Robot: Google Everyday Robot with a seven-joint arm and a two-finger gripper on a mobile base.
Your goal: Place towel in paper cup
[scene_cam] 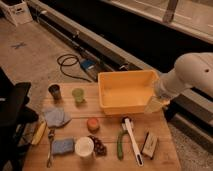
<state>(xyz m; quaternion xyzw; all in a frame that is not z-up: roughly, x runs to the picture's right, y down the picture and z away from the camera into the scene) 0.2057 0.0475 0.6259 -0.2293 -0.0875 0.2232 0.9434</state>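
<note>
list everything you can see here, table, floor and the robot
towel: one, blue-grey, table's left
paper cup: one, white, front edge
bin: one, yellow, back right
dark cup: one, blackish, back left
green cup: one, green, beside dark cup
pad: one, blue, left of paper cup
fork: one, grey, left of pad
round thing: one, orange, table's middle
brush: one, white, front right
long thing: one, green, left of brush
table: one, wooden, under all these
cable: one, black, floor behind table
chair: one, black, left of table
arm: one, white, right side
pincer: one, pale, open, at bin's right front corner
</note>
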